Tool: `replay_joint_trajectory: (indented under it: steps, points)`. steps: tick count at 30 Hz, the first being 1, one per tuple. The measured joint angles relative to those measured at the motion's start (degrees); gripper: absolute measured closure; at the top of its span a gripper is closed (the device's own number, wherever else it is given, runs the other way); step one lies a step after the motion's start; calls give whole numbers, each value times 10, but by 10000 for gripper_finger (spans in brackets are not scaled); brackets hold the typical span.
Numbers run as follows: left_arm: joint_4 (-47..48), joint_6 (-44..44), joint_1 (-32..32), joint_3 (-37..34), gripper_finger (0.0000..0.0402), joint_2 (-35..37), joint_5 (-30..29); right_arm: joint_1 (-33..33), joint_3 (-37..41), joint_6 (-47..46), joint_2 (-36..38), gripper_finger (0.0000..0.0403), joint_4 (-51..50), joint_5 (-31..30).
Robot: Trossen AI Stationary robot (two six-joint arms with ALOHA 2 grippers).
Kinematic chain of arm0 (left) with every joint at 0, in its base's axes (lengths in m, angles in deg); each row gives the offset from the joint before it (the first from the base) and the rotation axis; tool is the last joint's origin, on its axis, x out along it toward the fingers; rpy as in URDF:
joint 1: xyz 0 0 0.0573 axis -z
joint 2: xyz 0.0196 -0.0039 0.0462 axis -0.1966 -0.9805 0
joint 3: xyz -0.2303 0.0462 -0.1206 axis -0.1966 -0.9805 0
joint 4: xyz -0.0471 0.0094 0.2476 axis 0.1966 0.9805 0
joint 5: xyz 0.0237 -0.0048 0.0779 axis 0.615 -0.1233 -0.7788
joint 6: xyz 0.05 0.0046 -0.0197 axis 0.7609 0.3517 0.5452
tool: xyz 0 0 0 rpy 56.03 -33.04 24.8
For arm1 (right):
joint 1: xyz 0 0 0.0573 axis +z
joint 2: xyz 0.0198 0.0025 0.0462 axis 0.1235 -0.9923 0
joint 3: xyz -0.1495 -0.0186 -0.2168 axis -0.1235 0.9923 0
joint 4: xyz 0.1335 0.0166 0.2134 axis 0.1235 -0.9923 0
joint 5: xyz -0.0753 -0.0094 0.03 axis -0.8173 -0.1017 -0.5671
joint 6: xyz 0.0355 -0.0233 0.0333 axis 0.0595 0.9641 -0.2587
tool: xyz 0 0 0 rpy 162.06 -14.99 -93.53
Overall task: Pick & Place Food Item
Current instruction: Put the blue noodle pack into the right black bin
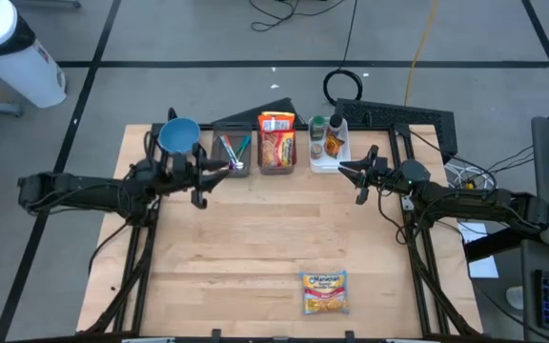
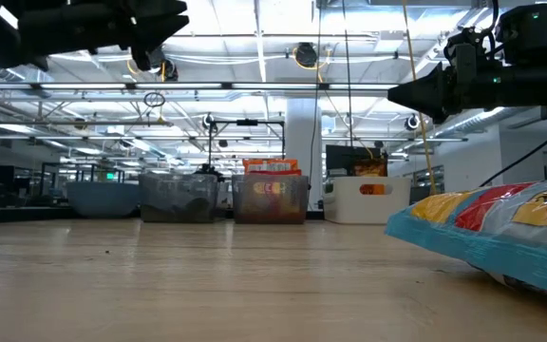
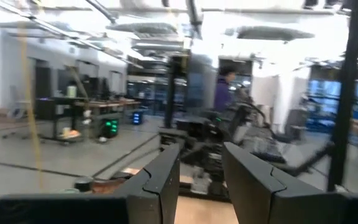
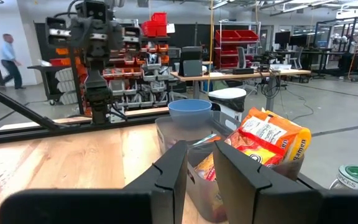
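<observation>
So the left pincer (image 1: 219, 168) was up off the counter (image 1: 255, 238) at the back, fingers set at a narrow gap with nothing between them, hovering just in front of the blue bowl (image 1: 178, 135) and the bin of pens (image 1: 233, 151). In its own wrist view the two dark fingers (image 3: 166, 180) stood a little apart, and past them you could see the room, the other arm and a bit of the counter with a jar and a packet.

The right pincer (image 1: 351, 171) was across from it, also raised, also at a narrow gap and empty, sitting just in front of the white tray (image 1: 330, 152) with the bottles. Its tip pointed back toward the left one. From its wrist camera you got the clear bin (image 4: 194, 165) right ahead with orange noodle packs (image 4: 269, 143) sticking out of it, and the blue bowl behind that.

The food item, a ramen packet (image 1: 324, 292) with a blue edge, was lying flat near the front edge of the counter, well apart from both pincers. In the low view it filled the right corner (image 2: 501, 233), the row of bins far behind it.
</observation>
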Motion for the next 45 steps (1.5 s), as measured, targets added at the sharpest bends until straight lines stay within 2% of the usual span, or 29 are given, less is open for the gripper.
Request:
replay_joint_trajectory:
  steps: [5,11,17,21,37,45]
  points:
    - [16,-37,-13,20,272,0,3,0,0,0,0,330,0,0]
    - [3,-36,-14,29,272,0,3,0,0,0,0,330,0,0]
    - [-23,-62,-14,30,272,0,-51,0,0,0,0,330,0,0]
    - [-23,-100,-13,30,273,-2,-66,0,0,0,0,330,0,0]
    - [-84,-119,-10,30,273,-93,-71,0,0,0,0,330,0,0]
    - [-89,-127,-10,30,273,-96,-71,0,0,0,0,330,0,0]
